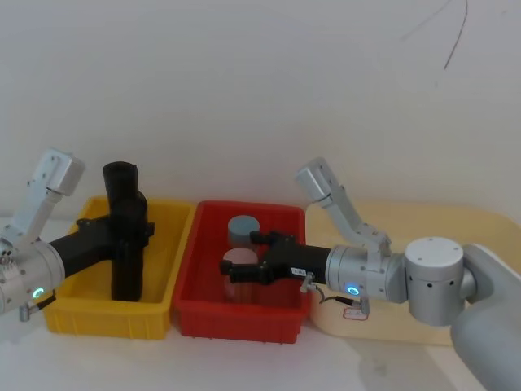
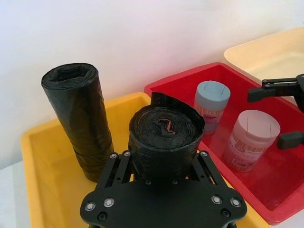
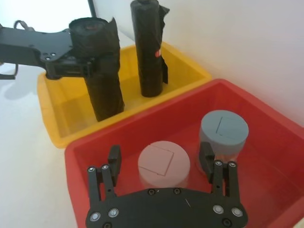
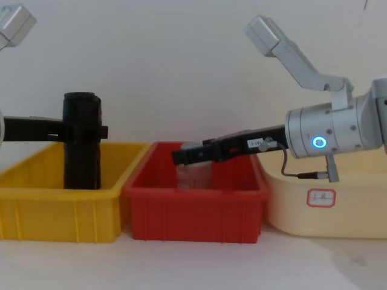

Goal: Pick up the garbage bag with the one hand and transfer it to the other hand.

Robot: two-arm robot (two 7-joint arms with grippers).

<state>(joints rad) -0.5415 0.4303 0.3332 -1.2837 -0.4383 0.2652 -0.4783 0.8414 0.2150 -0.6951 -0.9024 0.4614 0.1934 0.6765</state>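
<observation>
Over on the left, the left gripper [image 1: 130, 230] reaches into the yellow bin [image 1: 106, 314], jaws clamped around the middle of the garbage bag [image 2: 166, 128], which stands upright. I can't tell whether its foot is off the bin floor. The twin roll [image 2: 76, 114] stands just beside it, so my call is a straight vertical lift, no swing until the bag clears the bin wall. Next door is the red bin [image 1: 236, 318], where the right gripper [image 1: 242, 257] hangs low with jaws spread wide, straddling the pink-lidded jar [image 3: 164, 161], the grey-lidded jar [image 3: 223, 130] just beside one finger. I'd bring that gripper up away from the jars first, meet the bag in open air, and take a bare stretch of roll. The left should let go only once the right has closed firmly.
</observation>
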